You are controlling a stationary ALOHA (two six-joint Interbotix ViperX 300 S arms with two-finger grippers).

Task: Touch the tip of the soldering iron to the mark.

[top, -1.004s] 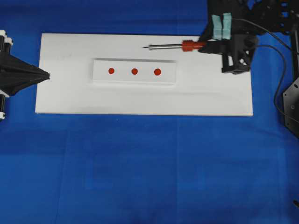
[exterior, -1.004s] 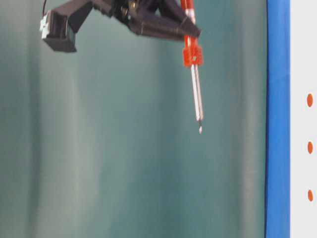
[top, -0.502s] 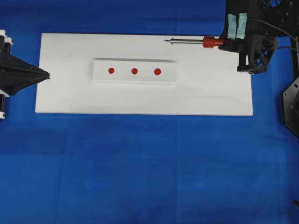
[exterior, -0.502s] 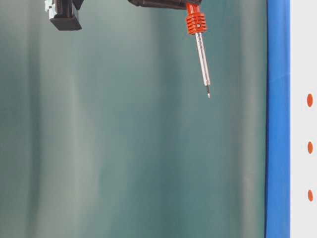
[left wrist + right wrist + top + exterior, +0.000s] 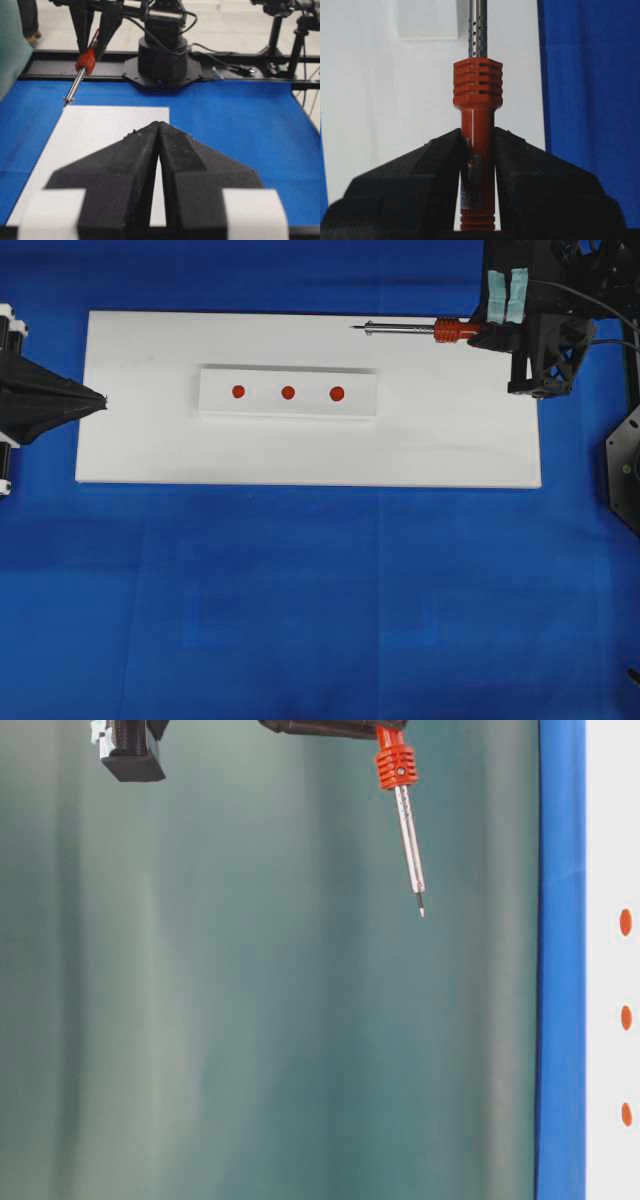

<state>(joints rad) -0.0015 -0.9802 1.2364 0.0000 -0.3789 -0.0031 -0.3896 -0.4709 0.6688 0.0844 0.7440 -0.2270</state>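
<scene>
The soldering iron hangs above the far right part of the white board, its silver tip pointing left. My right gripper is shut on its orange handle. The mark is the leftmost and smallest of three red dots on a raised white plate. The tip is well to the right of it and beyond the plate. In the table-level view the iron is high off the surface, far from the mark. My left gripper is shut and empty at the board's left edge.
A blue cloth covers the table around the board. The right arm's black base plate and the iron's black cord are at the right edge. The left wrist view shows the right arm's base behind the board.
The right gripper carried the iron to the right and toward the board's far edge, farther from the dots, then held still. The left gripper has not moved.
</scene>
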